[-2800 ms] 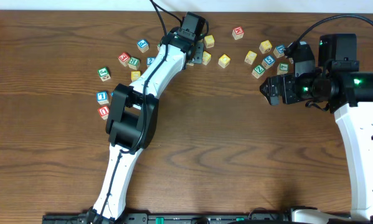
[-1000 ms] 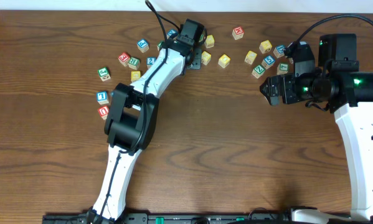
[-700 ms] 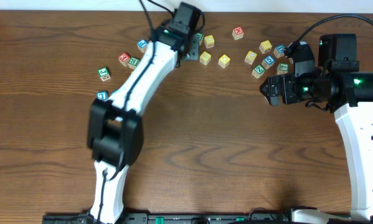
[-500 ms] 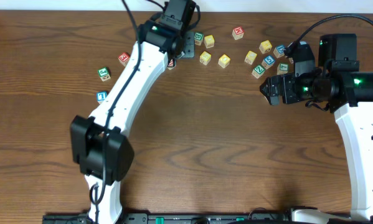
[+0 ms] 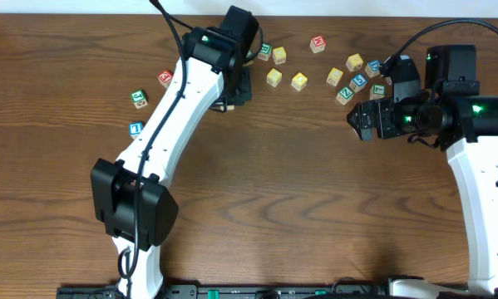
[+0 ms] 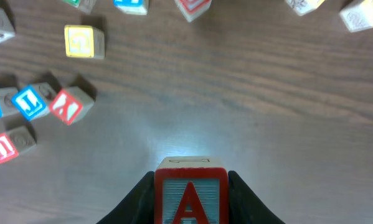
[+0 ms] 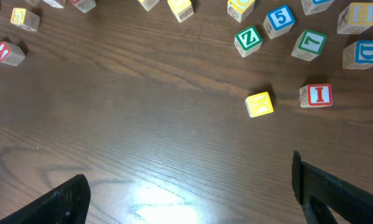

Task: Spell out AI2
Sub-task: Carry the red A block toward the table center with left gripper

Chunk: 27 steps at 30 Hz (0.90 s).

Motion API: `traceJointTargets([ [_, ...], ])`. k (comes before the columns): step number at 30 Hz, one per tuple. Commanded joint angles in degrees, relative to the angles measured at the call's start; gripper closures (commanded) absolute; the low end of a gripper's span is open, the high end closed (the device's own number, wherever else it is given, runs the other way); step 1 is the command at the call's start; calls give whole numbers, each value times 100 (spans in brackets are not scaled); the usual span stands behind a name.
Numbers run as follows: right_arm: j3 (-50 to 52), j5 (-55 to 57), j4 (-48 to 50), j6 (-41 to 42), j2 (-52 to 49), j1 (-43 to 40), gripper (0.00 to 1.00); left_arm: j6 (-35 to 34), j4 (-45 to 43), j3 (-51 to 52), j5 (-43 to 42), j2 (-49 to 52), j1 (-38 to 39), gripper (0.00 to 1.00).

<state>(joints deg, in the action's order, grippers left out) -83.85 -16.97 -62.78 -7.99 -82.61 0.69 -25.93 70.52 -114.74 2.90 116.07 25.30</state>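
The work surface is a dark brown wood-grain table [image 5: 315,183] with a faint sheen. Small wooden alphabet cubes with square faces and softened edges are scattered across its far half.

The pale cube with the red-framed red "A" [image 6: 190,198] is clamped between the two black fingers [image 6: 138,204] of the left gripper [image 6: 190,205]. The jaws are set narrow, one against each side face. The letter face is turned toward the wrist camera, and the cube is held clear of the table.

The pale cube with the red-framed red "I" [image 7: 316,95] is seen resting on the table in the right wrist view. It lies just beside a yellow-faced cube [image 7: 259,104] but apart from it, with a green "Z" cube [image 7: 248,39] and a green "7" cube [image 7: 311,43] farther off.

The left arm [image 5: 178,116], built of white links and black joints, is stretched diagonally from the near edge toward the far centre, its wrist bent downward.

The right arm [image 5: 481,191] is raised from the near right corner with its wrist turned toward table centre. The right gripper [image 7: 187,174] is spread wide, with nothing between its fingers.
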Motion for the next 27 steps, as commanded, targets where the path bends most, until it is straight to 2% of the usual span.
traceJointTargets([
  [1, -120, -52, -4, -44, -2, -26, 1, -186, 149, 39, -28, 127, 63, 72],
  [11, -120, -52, -4, -44, -2, -28, 1, -616, -527, 1307, -146, 179, 332, 72],
  [22, -120, -52, -4, -44, -2, -28, 1, -610, -2308, 2540, -197, 179, 708, 76],
  [27, -120, -52, -4, -44, -2, -26, 1, -619, -2905, 2898, 140, 181, 752, 76],
])
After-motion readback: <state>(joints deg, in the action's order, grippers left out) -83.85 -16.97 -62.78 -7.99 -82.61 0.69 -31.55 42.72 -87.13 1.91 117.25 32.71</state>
